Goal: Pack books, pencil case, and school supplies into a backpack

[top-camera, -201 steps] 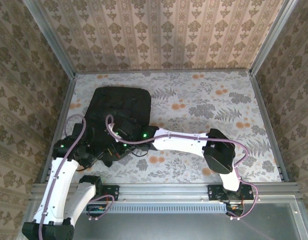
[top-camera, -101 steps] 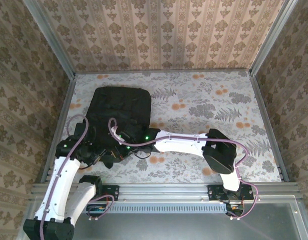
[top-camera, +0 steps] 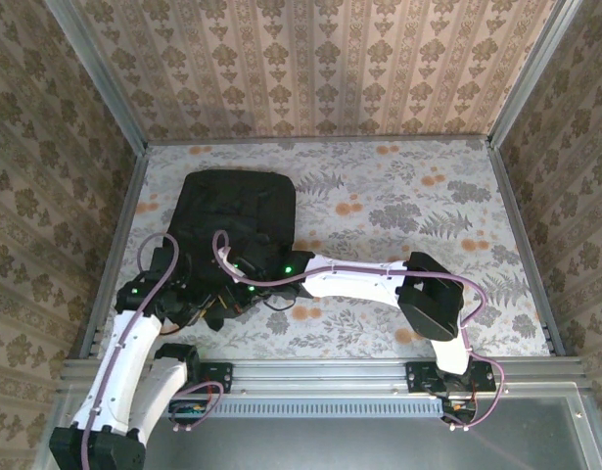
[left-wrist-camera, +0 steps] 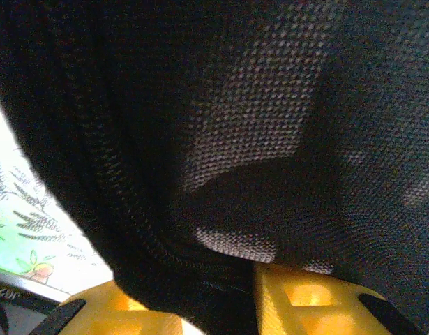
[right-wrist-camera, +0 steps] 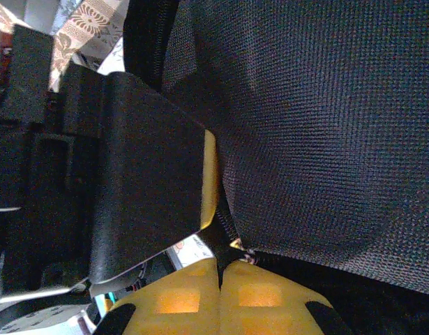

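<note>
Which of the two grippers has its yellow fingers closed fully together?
The right gripper: its yellow fingers meet, nipping a thin black edge of the backpack. On the left gripper the fingers stand apart, with a thick fold of backpack mesh between them.

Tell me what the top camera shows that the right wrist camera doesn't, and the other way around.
From the top view you get the layout: the whole backpack lying flat at the far left of the table, with the left arm and right arm both reaching to its near edge. From the right wrist view you get the grip itself: the right gripper, its yellow fingers pressed together, with a thin edge of black fabric caught at their tips. Both show the backpack's black fabric.
</note>
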`<state>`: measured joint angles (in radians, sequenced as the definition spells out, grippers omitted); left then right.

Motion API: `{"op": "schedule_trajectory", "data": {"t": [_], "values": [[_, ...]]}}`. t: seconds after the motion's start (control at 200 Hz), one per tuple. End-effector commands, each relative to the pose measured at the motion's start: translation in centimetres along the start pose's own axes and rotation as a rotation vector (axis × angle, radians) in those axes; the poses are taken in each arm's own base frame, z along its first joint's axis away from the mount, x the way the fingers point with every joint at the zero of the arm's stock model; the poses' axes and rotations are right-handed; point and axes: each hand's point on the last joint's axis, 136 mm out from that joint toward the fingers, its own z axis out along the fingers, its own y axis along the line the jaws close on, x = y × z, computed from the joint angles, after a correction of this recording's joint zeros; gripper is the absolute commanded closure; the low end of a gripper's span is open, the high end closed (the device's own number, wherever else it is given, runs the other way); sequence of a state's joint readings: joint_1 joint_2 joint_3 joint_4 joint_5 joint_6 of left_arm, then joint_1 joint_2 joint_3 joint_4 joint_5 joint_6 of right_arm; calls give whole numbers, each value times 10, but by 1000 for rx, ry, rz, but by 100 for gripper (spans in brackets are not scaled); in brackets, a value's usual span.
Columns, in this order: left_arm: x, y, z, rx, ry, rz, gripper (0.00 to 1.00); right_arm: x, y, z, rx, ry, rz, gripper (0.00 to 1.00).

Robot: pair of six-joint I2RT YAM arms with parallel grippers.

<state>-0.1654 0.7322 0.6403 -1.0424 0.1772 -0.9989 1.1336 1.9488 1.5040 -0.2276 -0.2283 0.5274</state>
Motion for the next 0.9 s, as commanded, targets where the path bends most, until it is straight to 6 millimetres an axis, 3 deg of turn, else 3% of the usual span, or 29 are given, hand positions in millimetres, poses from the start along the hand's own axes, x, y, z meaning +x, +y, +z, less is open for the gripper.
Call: {"op": "schedule_trajectory", "data": {"t": [0.0, 0.13, 0.385, 0.75, 0.895], "values": [[-9, -4, 7, 11, -27, -19, 76, -15, 2, -15, -3, -49, -18, 100], [-20, -7, 4, -15, -60, 3, 100, 3, -8, -22, 36, 13, -49, 100], [-25, -5, -4, -22, -92, 23, 100, 30, -26, -40, 117, 80, -72, 100], [-27, 3, -21, -50, -138, 62, 100, 22, -53, -57, 202, 59, -37, 100], [-26, 10, -19, -72, -135, 63, 100, 20, -55, -65, 212, 56, -41, 100]]}}
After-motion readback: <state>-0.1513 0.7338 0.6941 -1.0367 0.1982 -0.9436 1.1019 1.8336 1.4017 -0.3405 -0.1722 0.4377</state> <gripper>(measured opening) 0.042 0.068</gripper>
